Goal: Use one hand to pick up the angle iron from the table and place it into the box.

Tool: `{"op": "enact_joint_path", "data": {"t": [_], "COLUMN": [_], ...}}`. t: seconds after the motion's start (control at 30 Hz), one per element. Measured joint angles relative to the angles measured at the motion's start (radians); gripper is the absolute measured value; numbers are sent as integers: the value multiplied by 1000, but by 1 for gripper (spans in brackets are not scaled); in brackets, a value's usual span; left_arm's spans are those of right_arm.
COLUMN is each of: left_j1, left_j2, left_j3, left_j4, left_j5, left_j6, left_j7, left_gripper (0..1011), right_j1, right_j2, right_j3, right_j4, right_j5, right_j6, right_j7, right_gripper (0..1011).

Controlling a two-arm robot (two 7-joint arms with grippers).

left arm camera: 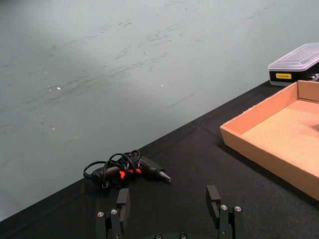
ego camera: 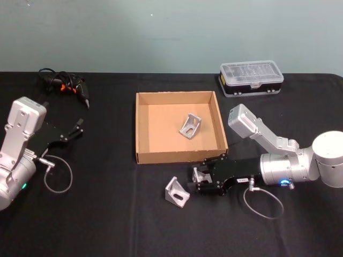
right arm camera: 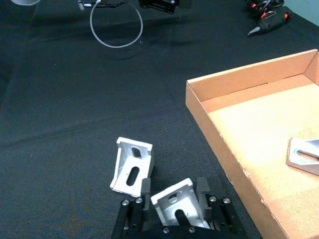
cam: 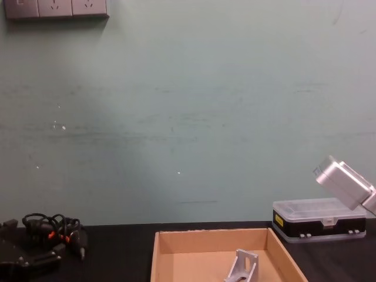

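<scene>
My right gripper [ego camera: 197, 179] hovers low over the black table [ego camera: 107, 214], just in front of the box's near wall, closing on a silver angle iron [right arm camera: 174, 206] that sits between its two black fingers [right arm camera: 145, 189]. A second angle iron [ego camera: 177, 193] [right arm camera: 132, 167] lies on the table just left of that gripper. A third angle iron [ego camera: 190, 126] [cam: 242, 267] rests inside the tan cardboard box [ego camera: 143, 128] [right arm camera: 239, 164]. My left gripper [ego camera: 75, 130] [left arm camera: 168, 199] is parked open at the table's left side.
A black glue gun with a coiled cable [ego camera: 67, 85] [left arm camera: 127, 169] lies at the back left. A black case with a clear lid [ego camera: 252, 77] [cam: 320, 220] stands behind the box on the right. Cable loops hang from both wrists.
</scene>
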Motion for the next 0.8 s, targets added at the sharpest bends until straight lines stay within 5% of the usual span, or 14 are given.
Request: {"op": "enact_joint_path", "data": {"t": [0.13, 0.63, 0.8], "left_j1": [0, 0, 0], "left_j2": [0, 0, 0], "left_j3": [0, 0, 0], "left_j4": [0, 0, 0], "left_j5": [0, 0, 0], "left_j6": [0, 0, 0], "left_j7": [0, 0, 0], "left_gripper": [1000, 1000, 1000], "right_j1": [0, 0, -22], "right_j2": [0, 1, 23], "right_j3": [0, 0, 21], "right_j4": [0, 0, -53], "right_j5": [0, 1, 23], "right_j6": [0, 0, 11], "right_j7": [0, 1, -10], "right_gripper": [479, 474, 476]}}
